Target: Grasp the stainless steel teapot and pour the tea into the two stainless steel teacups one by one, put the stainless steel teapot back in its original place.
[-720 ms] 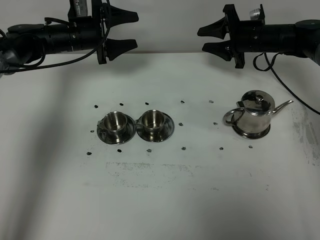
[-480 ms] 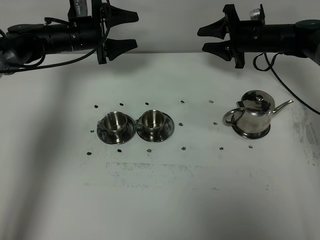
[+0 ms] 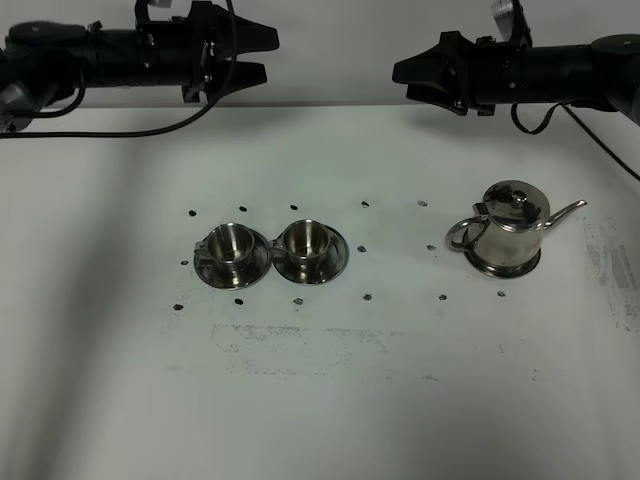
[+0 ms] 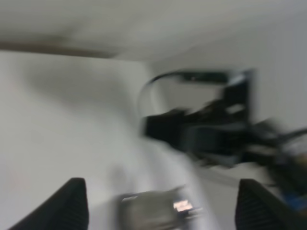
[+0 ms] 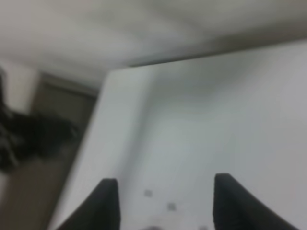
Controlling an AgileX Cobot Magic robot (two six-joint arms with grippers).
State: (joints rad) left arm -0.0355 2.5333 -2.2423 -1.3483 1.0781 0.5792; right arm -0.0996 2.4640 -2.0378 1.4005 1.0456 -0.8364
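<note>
The stainless steel teapot (image 3: 510, 230) stands upright on its round steel disc (image 3: 507, 269) at the right of the table, spout to the right, lid on. The two stainless steel teacups (image 3: 228, 243) (image 3: 303, 240) stand side by side on their saucers (image 3: 232, 274) at centre-left. No tea shows. My left gripper (image 3: 268, 55) is open and empty, high above the table's back edge, far from the cups. My right gripper (image 3: 402, 82) is open and empty, high and behind-left of the teapot. Both wrist views are blurred; a blurred shiny shape (image 4: 156, 211) shows between the left fingertips (image 4: 72, 206).
The white table (image 3: 320, 400) bears small dark marks around the cups and teapot. A cable (image 3: 600, 150) hangs from the right arm behind the teapot. The right arm shows as a dark blur (image 4: 201, 129) in the left wrist view.
Both wrists have rolled, so the jaws look narrower from above, and both grippers sit a little higher. The teapot and cups have not moved.
</note>
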